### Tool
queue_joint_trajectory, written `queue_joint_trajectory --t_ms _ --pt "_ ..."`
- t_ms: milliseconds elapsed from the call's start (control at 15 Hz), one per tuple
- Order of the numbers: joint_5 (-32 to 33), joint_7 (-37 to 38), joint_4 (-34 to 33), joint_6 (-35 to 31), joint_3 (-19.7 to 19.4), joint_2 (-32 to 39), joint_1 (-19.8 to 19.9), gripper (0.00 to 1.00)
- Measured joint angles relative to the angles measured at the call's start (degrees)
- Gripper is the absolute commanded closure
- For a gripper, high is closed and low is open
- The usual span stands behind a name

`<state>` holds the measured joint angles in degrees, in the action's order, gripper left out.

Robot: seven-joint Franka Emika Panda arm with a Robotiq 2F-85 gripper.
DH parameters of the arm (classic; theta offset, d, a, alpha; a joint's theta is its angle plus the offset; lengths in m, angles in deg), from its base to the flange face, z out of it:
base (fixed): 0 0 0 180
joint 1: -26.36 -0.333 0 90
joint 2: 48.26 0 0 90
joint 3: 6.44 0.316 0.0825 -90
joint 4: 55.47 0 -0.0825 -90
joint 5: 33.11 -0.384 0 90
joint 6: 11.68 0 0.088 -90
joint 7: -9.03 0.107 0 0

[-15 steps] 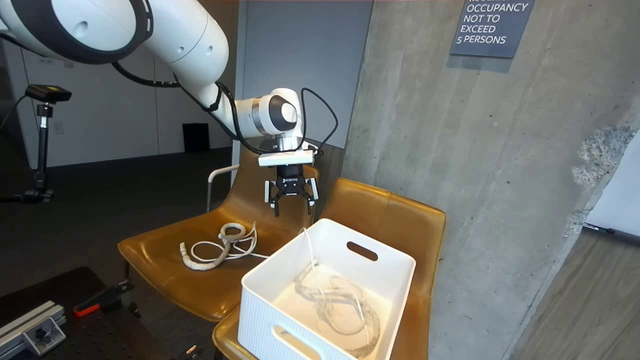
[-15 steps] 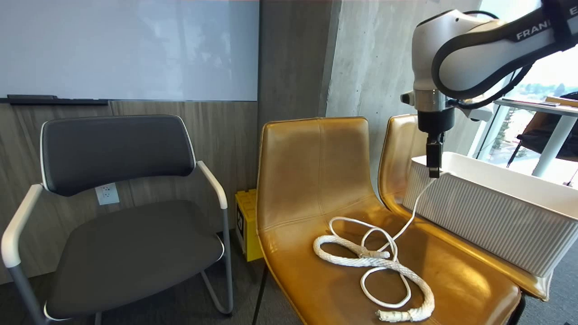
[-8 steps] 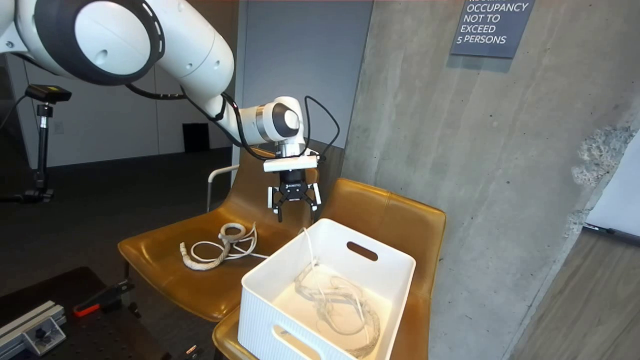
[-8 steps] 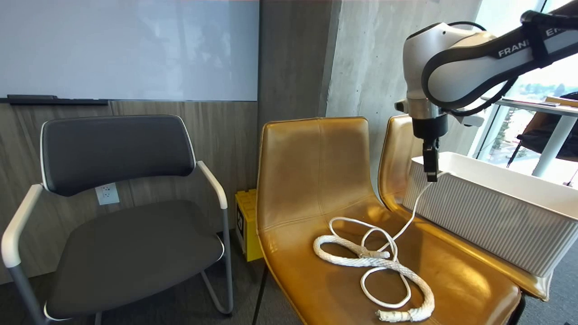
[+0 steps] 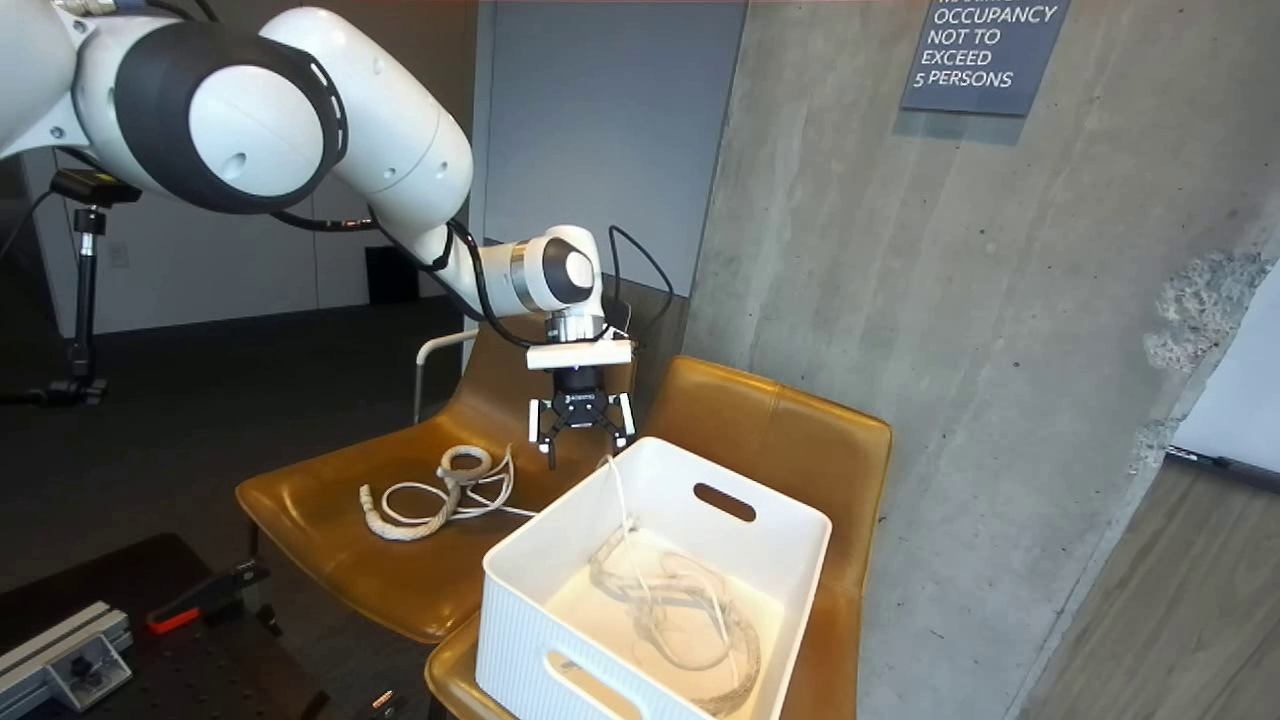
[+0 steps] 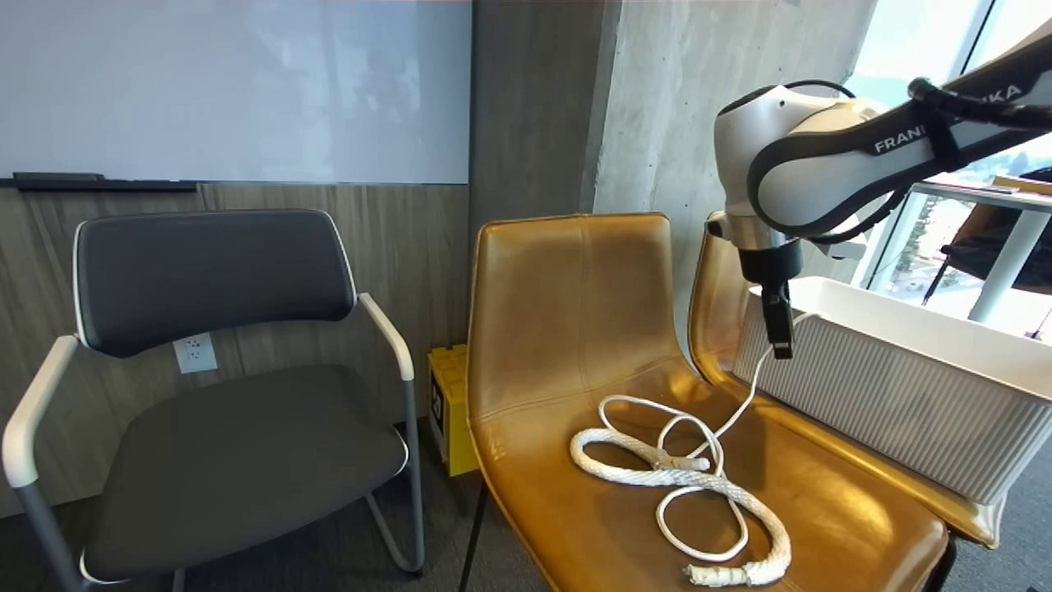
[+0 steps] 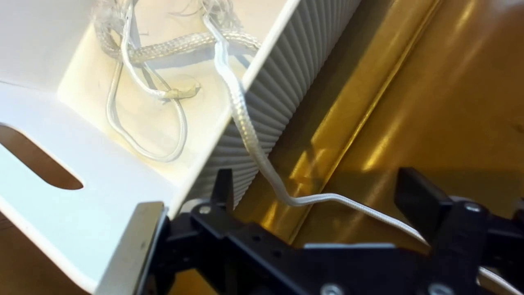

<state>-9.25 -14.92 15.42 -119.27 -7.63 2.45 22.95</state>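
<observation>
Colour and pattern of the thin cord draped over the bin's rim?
White, with a braided texture; the cord shows best in the wrist view.

In an exterior view, the arm (image 5: 405,145) extends from the upper left, its gripper (image 5: 587,452) pointing down, jaws apart, near the far corner of a white bin (image 5: 515,635). The bin stands on a tan chair (image 5: 780,425); tangled rope (image 5: 660,595) lies inside, and a thin cord (image 5: 619,492) hangs over its rim. A white coil (image 5: 452,495) lies on another chair (image 5: 325,510). A sign (image 5: 985,58) hangs on the wall (image 5: 1000,340).
</observation>
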Motion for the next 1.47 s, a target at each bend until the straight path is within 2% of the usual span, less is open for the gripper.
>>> queue_joint_trajectory --t_ms 67,133,200,800,1200,1467 --pt "0.3 -0.2 -0.4 0.0 -0.2 0.5 0.0 0.26" --pt "0.5 -0.5 -0.8 0.0 -0.3 1.0 0.0 0.32" --pt "0.6 -0.6 -1.1 0.0 -0.4 1.2 0.0 0.32" --pt "0.8 -0.9 -2.2 0.2 -0.9 2.0 0.0 0.98" --pt "0.1 0.5 -2.2 0.5 -0.4 1.5 -0.5 0.99" --pt "-6.7 5.3 -0.7 1.7 3.4 -1.4 -2.3 0.99"
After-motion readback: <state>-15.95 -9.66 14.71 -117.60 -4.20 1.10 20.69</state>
